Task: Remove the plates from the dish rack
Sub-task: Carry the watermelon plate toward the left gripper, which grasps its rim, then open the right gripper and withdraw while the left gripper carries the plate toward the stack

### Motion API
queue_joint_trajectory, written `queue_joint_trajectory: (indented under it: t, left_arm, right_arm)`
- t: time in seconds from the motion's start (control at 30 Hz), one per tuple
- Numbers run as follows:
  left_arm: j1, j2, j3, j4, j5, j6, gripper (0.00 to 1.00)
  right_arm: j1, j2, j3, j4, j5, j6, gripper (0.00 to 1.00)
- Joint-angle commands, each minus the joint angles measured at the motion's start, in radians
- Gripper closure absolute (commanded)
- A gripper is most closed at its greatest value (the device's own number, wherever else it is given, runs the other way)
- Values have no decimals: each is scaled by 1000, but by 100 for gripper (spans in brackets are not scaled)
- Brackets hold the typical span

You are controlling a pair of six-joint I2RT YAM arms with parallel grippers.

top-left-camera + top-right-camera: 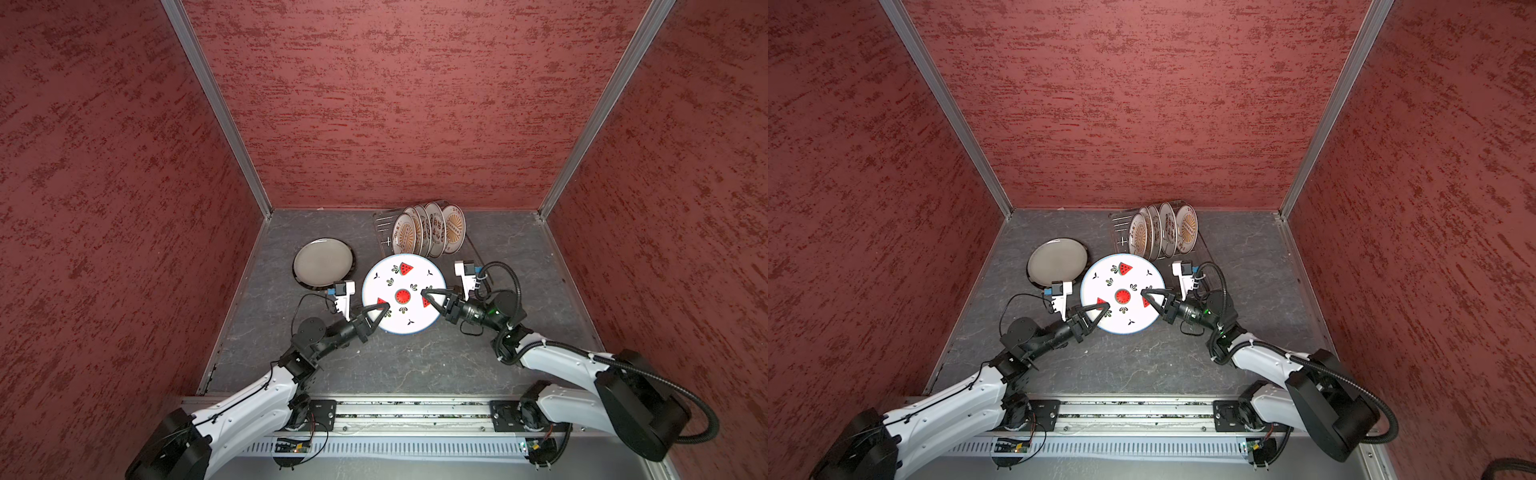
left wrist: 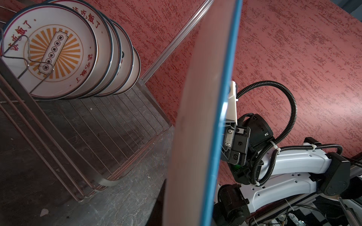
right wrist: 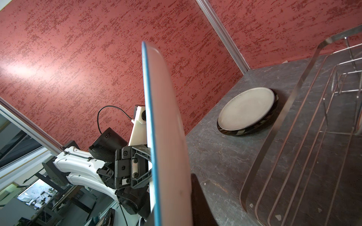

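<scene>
Grey marbled tabletop (image 1: 415,365), red walls (image 1: 104,166) all round. The watermelon plate (image 1: 401,274) is held level above the tabletop, just in front of the dish rack (image 1: 384,232). The left gripper (image 1: 383,309) and right gripper (image 1: 426,294) are clamped on opposite rims. Several sunburst plates (image 1: 453,226) stand upright in the rack, and a grey plate (image 1: 323,262) lies flat to its left.

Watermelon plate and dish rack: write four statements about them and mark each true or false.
1. The left pincer and right pincer both grip the watermelon plate. True.
2. The dish rack is empty. False: sunburst plates stand upright in it.
3. The grey plate lies outside the rack, on a dark plate. True.
4. The watermelon plate shows its underside in both top views. False: its pattern faces up.
</scene>
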Motion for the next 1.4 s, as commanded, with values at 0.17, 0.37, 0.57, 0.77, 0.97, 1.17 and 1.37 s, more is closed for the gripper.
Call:
queue_joint_trajectory:
  t: [0.17, 0.37, 0.57, 0.77, 0.97, 1.17, 1.37]
  left_arm:
    - [-12, -1, 35, 32, 25, 17, 96]
    - [-12, -11, 37, 21, 17, 2, 97]
    - [-12, -26, 36, 17, 9, -3, 99]
    - [-10, -54, 38, -15, -4, -1, 100]
    - [7, -85, 55, -100, -37, 2, 100]
    - [112, -161, 62, -171, 36, -23, 100]
    - [239, -247, 49, -240, 79, -74, 100]
  right_arm:
    - [7, 26, 58, 97, 20, -15, 90]
    - [7, 34, 60, 96, 24, -5, 69]
    - [7, 44, 67, 96, 22, 7, 32]
    - [7, 38, 62, 86, 54, 24, 1]
    - [7, 33, 56, 86, 78, 21, 1]
    - [7, 15, 48, 71, 98, 15, 1]
    - [7, -5, 32, 62, 148, -8, 1]
